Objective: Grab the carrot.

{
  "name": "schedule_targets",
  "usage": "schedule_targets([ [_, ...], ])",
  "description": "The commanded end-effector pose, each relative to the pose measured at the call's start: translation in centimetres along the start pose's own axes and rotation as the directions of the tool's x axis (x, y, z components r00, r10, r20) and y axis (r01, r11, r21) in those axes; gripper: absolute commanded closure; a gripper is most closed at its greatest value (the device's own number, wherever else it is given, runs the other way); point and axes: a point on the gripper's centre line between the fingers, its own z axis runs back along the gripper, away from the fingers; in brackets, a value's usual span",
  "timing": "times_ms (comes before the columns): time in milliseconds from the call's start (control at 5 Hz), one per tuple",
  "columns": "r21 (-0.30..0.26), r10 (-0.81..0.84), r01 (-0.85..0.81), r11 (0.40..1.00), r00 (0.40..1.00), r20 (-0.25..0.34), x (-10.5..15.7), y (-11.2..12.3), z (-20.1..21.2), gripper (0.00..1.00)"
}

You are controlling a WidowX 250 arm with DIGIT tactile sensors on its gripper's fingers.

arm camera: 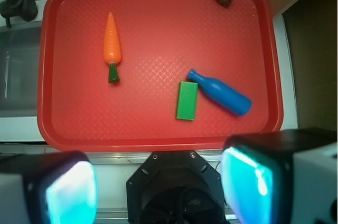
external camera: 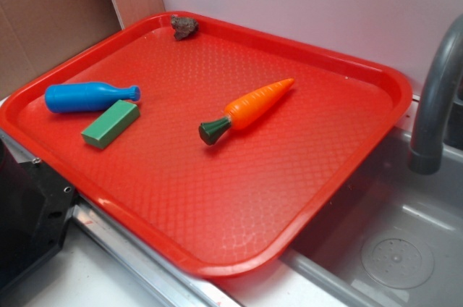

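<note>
Red tray [external camera: 347, 177] sat across the worktop edge, one corner overhanging a grey sink [external camera: 405, 249] with a grey faucet [external camera: 434, 97] beside it.

Carrot [external camera: 249, 109] lay flat near the tray's middle, clear of everything else. Orange body tapered to a point toward the tray's far side; dark green stem cap pointed toward the near rim. Nothing touched it.

Blue bottle [external camera: 87, 96] lay on its side toward the tray's left end, with a green block [external camera: 110, 124] just beside its neck; could not tell whether the two touched. A small dark brown lump [external camera: 184, 27] sat in the far corner against the rim.

Wrist view: claw [arm camera: 161, 192] hung outside the tray, above its near rim, fingers [arm camera: 71, 192] spread wide apart at the bottom of the frame, nothing between them. Carrot [arm camera: 112, 44] lay well ahead of the claw, toward the left side of that view, tip away from the camera, stem nearer. Block [arm camera: 187, 101] and bottle [arm camera: 222, 93] lay closer to the claw than the carrot did, off to the right of centre.
</note>
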Motion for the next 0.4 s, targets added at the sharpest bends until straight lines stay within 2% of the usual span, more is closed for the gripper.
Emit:
schedule_targets([
  [0,0.0,0.0,0.0,1.0,1.0,0.0,0.0,0.0,0.0,0.0],
  [200,-0.104,-0.01,0.015,0.995,0.999,0.045,3.6,-2.1,-3.8,0.0],
])
